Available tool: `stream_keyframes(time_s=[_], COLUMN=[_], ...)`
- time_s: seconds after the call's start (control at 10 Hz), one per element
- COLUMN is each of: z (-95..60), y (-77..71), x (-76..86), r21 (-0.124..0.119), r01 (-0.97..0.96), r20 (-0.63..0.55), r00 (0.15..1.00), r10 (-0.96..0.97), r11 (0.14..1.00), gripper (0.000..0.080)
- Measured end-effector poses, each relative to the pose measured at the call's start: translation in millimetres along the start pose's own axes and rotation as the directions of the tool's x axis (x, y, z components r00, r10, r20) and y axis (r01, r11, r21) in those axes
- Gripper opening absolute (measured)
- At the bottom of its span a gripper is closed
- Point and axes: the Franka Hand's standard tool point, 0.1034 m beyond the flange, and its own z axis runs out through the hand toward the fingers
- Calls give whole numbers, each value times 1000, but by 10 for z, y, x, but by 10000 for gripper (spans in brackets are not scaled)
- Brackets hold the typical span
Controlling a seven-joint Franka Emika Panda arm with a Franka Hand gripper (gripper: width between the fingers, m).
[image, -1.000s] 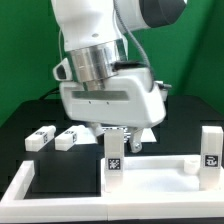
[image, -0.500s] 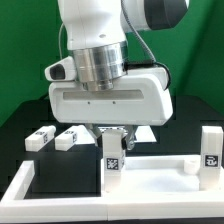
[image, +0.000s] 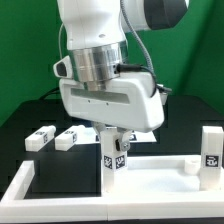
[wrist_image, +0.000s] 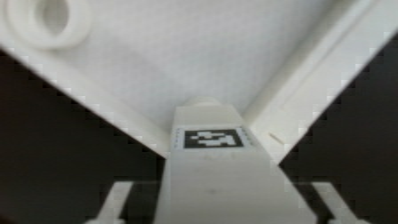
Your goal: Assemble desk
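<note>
The tabletop panel (image: pixel 160 190) is lying rim-up on the black table (image: pixel 60 172), presenting its corners for the legs. The gripper (image: pixel 112 132) is reaching straight down over the panel's corner toward the exterior view's left. It is clamping an upright leg (image: pixel 113 160) there, with its fingers (wrist_image: pixel 118 205) narrowly parted against two opposite faces. The leg is sitting skewed to the rim, so it is probably being twisted in. A standing leg (image: pixel 210 150) is occupying the right corner. A loose leg (image: pixel 42 137) and a second loose leg (image: pixel 68 138) are waiting behind.
</note>
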Motion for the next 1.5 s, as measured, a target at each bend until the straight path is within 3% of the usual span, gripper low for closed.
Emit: stream_keyframes(time_s=[0.2,0.4,0.9,1.0,1.1,1.4,1.5], z=[1,5,13,11,-69,-314,-292], y=[-27,-55,-44,-52,-143,-359,-354], x=[-25,-23,-25,-36,-164,-590,-602], r21=[14,30,30,30,22,46,46], r01=[-334,-586,-628,-624,-606,-580,-564], r20=[24,70,44,44,50,75,75], r00=[942,809,778,781,795,814,825], r10=[334,583,626,623,604,576,560], r11=[942,810,778,781,795,813,824], gripper=[290,290,290,472,587,646,646])
